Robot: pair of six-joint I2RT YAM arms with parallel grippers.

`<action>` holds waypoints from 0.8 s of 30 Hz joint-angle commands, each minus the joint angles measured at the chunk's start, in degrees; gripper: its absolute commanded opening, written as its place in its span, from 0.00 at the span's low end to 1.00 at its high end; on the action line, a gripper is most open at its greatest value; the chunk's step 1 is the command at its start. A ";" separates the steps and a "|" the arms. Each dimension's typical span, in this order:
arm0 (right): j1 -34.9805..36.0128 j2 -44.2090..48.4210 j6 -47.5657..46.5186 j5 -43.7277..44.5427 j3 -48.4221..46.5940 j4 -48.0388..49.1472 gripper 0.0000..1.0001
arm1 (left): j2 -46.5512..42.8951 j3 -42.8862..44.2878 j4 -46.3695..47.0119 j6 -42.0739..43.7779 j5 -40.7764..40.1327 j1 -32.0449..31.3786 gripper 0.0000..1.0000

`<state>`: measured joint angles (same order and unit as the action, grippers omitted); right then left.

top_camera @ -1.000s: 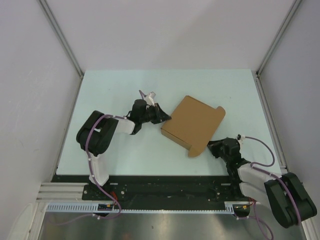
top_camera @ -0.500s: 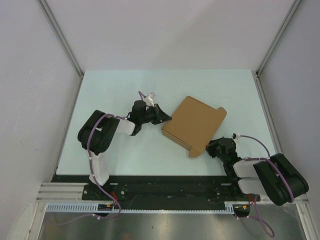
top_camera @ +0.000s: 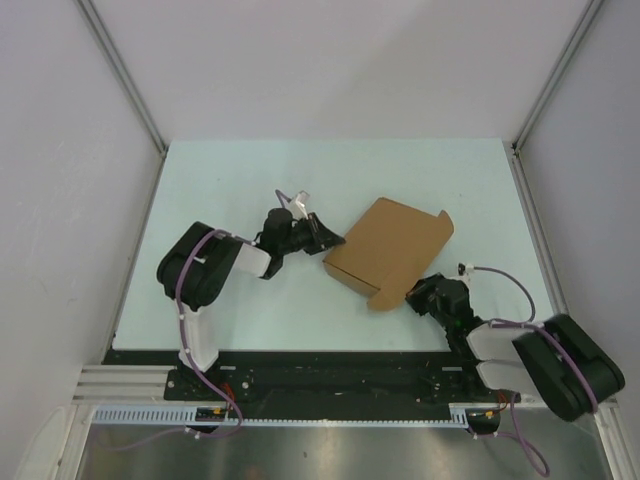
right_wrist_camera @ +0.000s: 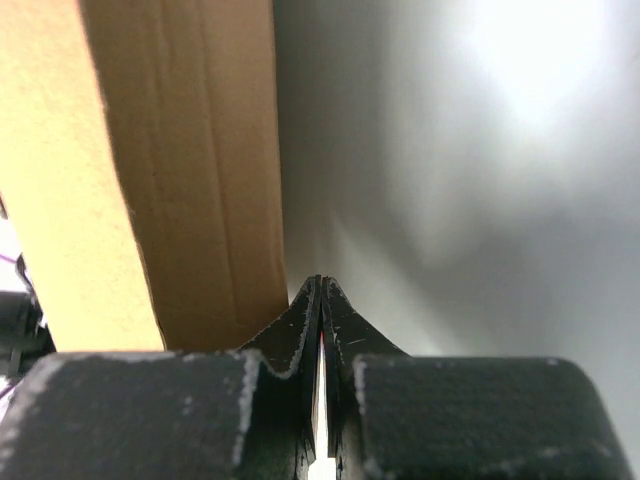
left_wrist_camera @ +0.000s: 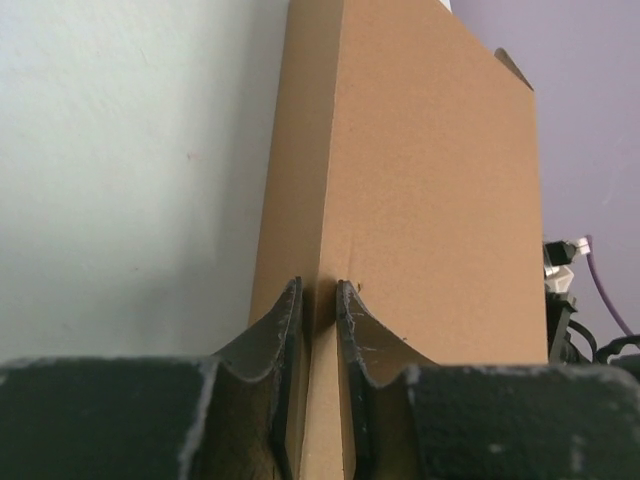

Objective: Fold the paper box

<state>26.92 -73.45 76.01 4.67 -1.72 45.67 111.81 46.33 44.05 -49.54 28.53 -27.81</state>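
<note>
Box sits flat on the table, right of centre and turned on a diagonal, square between the two arms. The left gripper is on its left corner. In the wrist view the jaws are nearly closed with the cardboard edge pinched between them, so it is gripping the box. From that gripper the box runs straight away, toward the right and slightly far. The right gripper is at the near-right edge with its fingers fully together and nothing visible between them. Its tips are just beside the creased strip, and I can't tell if they actually touch. From that gripper the box lies to the far-left. From above the box is close to square. The slightly longer run looks like near-left to far-right, parallel to the edge the right gripper faces. The rounded tabs are at the far-right and near corners, and the thick folded wall faces the near side. My read is that the left arm is the anchor, and the right arm is the one next to the free edge. Any fold would then be a push from the right gripper toward the far-left, across the long axis and against the left grip. The risk is that the box pivots on that single pinched corner instead of creasing.
</note>
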 commanded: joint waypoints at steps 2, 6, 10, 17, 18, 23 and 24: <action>4.28 15.59 -4.81 3.14 -1.78 -14.96 0.03 | 3.86 -5.37 -12.24 -1.52 9.70 -7.52 0.20; 4.46 27.45 -7.71 4.82 -4.96 -26.75 0.03 | 2.80 -6.16 -10.83 -2.93 9.96 -8.66 0.20; 4.99 32.49 -9.56 5.79 -7.51 -36.15 0.04 | 2.36 -6.69 -9.25 -4.34 10.31 -9.54 0.20; 6.48 32.76 -11.58 7.28 -10.68 -40.66 0.04 | 0.52 -6.60 -8.98 -4.95 9.61 -9.89 0.21; 6.74 32.58 -12.02 7.29 -11.02 -40.83 0.04 | 0.17 -6.51 -9.25 -4.78 9.26 -9.89 0.21; 7.18 29.86 -13.60 8.34 -11.12 -40.49 0.04 | -3.77 -5.20 -15.04 -1.36 4.97 -9.98 0.21; 7.53 28.81 -14.65 8.60 -11.03 -39.35 0.04 | -4.66 -4.84 -16.35 -0.48 2.52 -10.07 0.22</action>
<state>33.65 -42.17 64.58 10.44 -10.33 6.09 111.66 40.40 36.34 -54.54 37.36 -37.82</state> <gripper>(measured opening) 0.040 0.205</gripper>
